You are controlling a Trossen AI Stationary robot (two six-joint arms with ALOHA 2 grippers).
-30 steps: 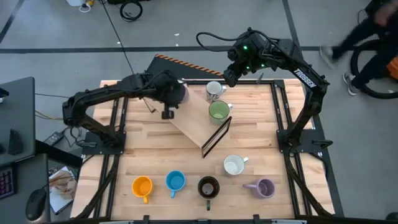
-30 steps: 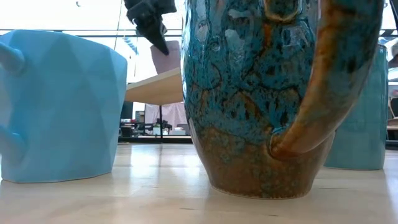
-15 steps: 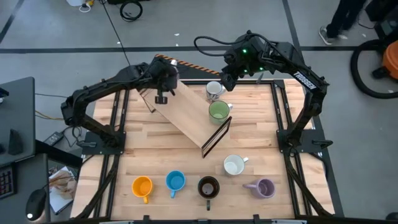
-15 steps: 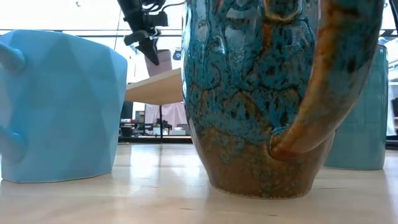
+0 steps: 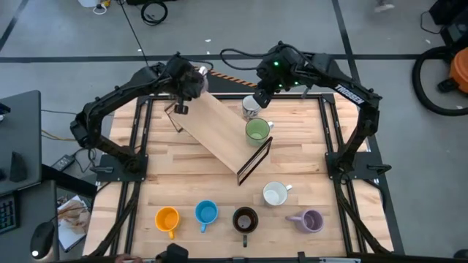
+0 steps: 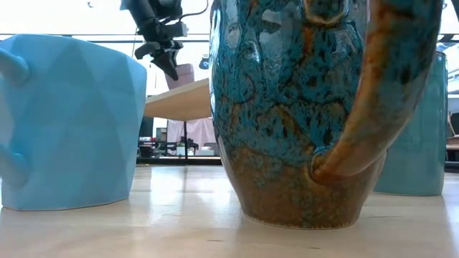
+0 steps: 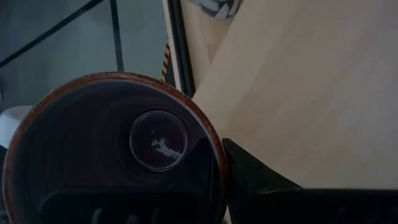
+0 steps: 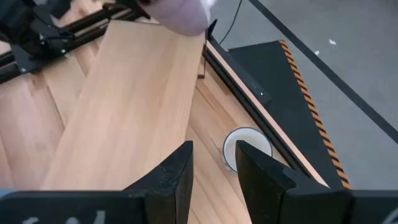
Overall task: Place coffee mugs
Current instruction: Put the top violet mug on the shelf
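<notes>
A grey floor with dark seams surrounds the wooden table [image 5: 175,183], which is fenced by a black frame along its sides; a slanted wooden board [image 5: 219,135] takes up the middle and leaves bare planks on both flanks.

Along the near edge stand the orange mug [image 5: 167,218], light blue mug [image 5: 206,213], dark brown mug [image 5: 245,219] and second lavender mug [image 5: 311,220], with the white mug [image 5: 275,194] just behind them; the green mug [image 5: 257,131] sits on the board, and the patterned mug [image 5: 251,107] is at the board's far edge.

The left gripper [image 5: 186,82] hangs over the board's far left corner, clamped on the held lavender mug [image 6: 185,75]; the low view shows that mug raised above the board; the left wrist view alone shows its dark inside and reddish-brown rim [image 7: 112,149].

The right gripper [image 5: 257,98] hovers above the patterned mug; its own view shows the fingers [image 8: 177,168] parted and gripping nothing, the mug's white mouth between them.

The low view is crowded by the light blue mug and the dark brown mug's speckled blue glaze.
</notes>
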